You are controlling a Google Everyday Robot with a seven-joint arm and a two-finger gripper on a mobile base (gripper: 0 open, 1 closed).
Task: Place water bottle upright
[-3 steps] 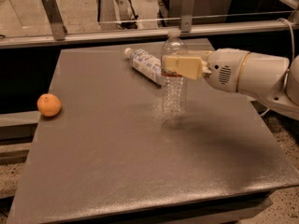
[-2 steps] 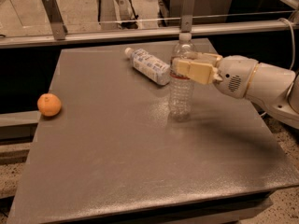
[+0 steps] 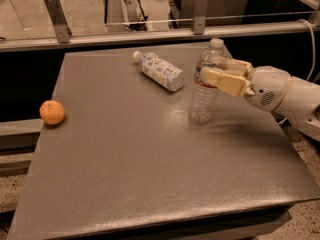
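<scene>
The water bottle (image 3: 202, 101) is clear and ribbed, with a white cap and a narrow red-and-blue band near its shoulder. It is held tilted to the right on the grey table (image 3: 150, 169), right of centre, with its base on the surface. My gripper (image 3: 209, 69) reaches in from the right. Its cream fingers (image 3: 222, 82) are closed around the bottle's shoulder, one in front of it and one behind.
A shorter bottle with a white-blue label (image 3: 159, 70) lies on its side at the back centre. An orange (image 3: 52, 112) sits at the table's left edge. A metal rail (image 3: 150, 33) runs behind the table. My white arm (image 3: 290, 96) extends off the right side.
The gripper and the bottle have moved to the right together. The bottle has tilted to the right.
</scene>
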